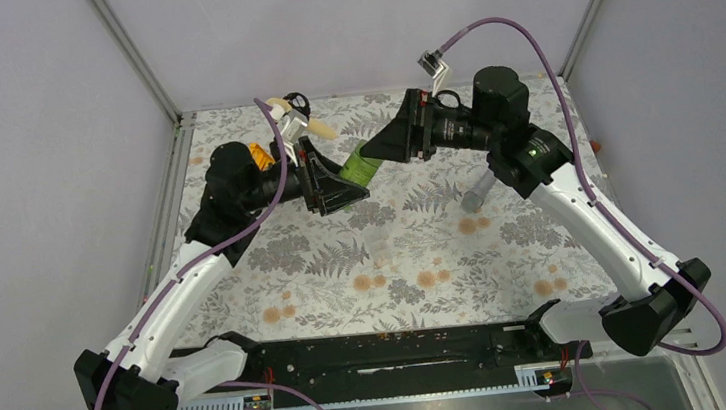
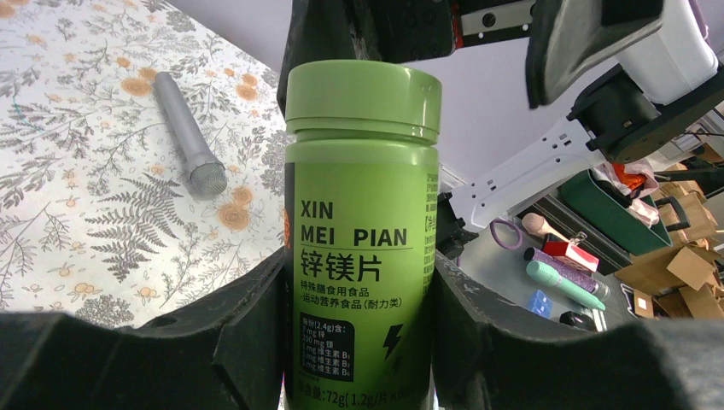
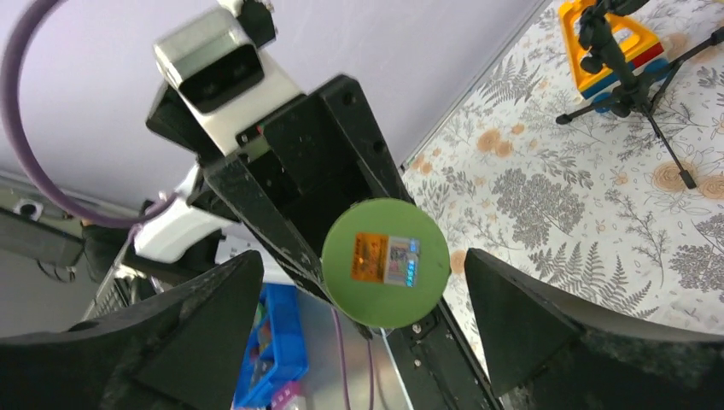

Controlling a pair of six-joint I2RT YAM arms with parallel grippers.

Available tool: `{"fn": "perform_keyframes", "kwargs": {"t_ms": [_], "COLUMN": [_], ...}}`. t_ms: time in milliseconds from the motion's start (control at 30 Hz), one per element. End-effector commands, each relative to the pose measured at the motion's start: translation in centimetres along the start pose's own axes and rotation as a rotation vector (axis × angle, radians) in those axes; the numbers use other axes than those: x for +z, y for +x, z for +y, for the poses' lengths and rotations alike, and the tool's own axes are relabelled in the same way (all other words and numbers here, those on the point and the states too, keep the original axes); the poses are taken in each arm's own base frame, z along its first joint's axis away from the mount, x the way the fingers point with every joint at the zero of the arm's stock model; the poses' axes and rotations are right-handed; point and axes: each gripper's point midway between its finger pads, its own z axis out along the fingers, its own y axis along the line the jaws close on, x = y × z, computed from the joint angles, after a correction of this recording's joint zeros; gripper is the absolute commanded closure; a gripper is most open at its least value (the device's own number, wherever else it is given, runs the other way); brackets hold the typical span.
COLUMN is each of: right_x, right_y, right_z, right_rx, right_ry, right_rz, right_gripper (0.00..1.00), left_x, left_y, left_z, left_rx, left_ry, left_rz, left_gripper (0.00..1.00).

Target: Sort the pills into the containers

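- Left end effector [image 2: 359, 325] is clamped on the green bottle [image 2: 362, 171] at mid-body, holding it tilted above the desk [image 1: 394, 252].
- Right end effector [image 3: 362, 256] stands wide open, one finger on each side of the cap [image 3: 386, 273] — not touching it.
- Rigid, smooth plastic, probably light; the glossy label may slip — grip the cap's rim squarely.
- I cannot make out any clear cups.

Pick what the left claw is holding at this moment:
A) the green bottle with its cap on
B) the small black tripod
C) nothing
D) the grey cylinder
A: in the left wrist view the left claw is clamped on both sides of the green bottle, whose cap is on, while the grey cylinder lies loose on the mat.
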Motion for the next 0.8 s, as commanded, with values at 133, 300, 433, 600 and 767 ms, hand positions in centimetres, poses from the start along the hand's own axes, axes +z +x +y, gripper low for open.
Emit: {"fn": "perform_keyframes", "kwargs": {"t_ms": [133, 300, 433, 600, 767], "right_x": [1.3, 1.1, 1.1, 0.3, -2.2], "right_y": [-1.2, -1.5, -1.7, -1.0, 0.6], "right_z": [-0.1, -0.4, 1.0, 3.2, 4.1], "right_rx": [0.097, 0.113, 0.058, -0.174, -0.327], "right_ry": [0.188, 0.224, 0.154, -0.025, -0.272], "right_rz": [-0.126, -0.165, -0.160, -0.121, -0.015], "right_gripper": [0.04, 0.32, 0.51, 0.59, 0.53], "left_x": [0.0, 0.2, 0.3, 0.6, 0.9], "left_y": [-1.8, -2.0, -1.8, -2.0, -2.2], "left_z": [-0.6, 0.4, 0.7, 0.1, -0.4], "left_rx": [0.089, 0.079, 0.066, 0.037, 0.007], "left_ry": [0.019, -0.027, -0.036, 0.006, 0.038], "left_rz": [-0.053, -0.067, -0.063, -0.056, -0.029], "left_gripper": [1.00, 1.00, 1.00, 1.00, 1.00]}}
